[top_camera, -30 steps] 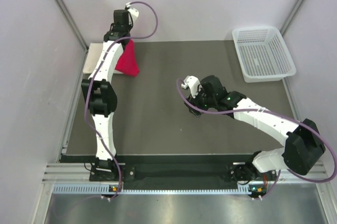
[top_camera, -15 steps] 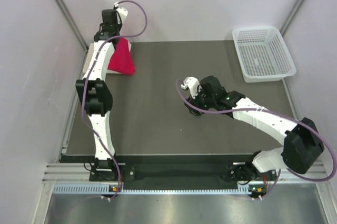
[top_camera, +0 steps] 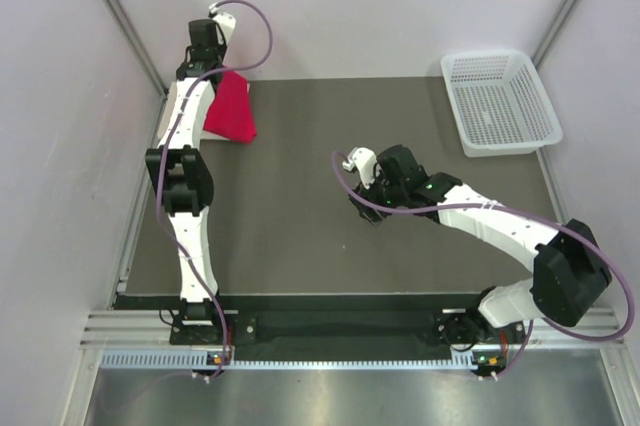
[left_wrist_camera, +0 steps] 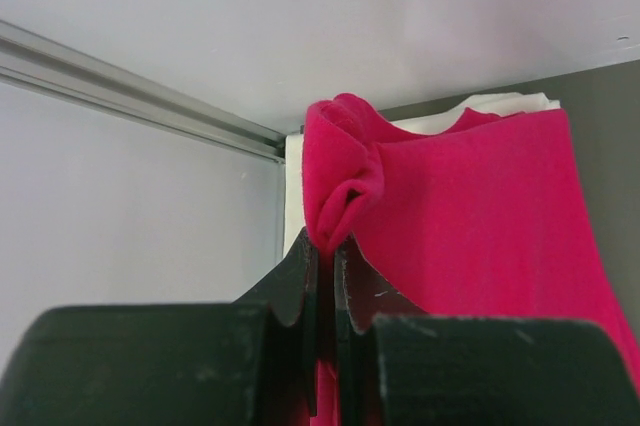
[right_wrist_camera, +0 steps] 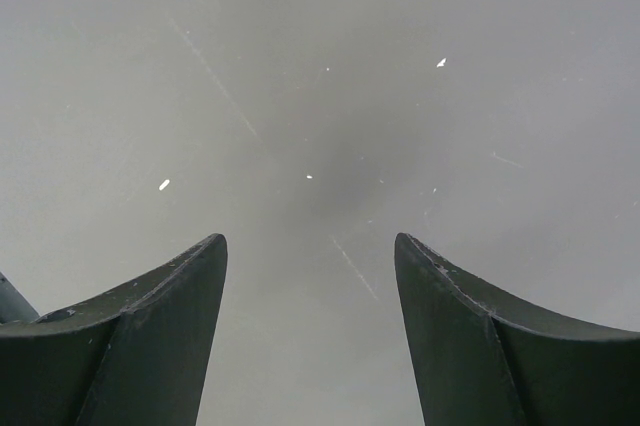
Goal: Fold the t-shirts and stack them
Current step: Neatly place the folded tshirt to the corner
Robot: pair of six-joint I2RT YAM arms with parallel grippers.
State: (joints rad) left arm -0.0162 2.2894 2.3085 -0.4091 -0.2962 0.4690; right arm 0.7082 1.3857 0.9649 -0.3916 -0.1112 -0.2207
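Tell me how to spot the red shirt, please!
Look at the dark table's far left corner. The red shirt droops from the left gripper, which pinches it shut, over a white shirt. It is the only bright red thing there.

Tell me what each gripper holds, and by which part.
The left gripper pinches the red shirt at a bunched edge. The right gripper is open, holding nothing.

Bright red t-shirt (top_camera: 232, 111) hanging bunched at far-left corner, cream-white t-shirt (left_wrist_camera: 500, 103) lying behind
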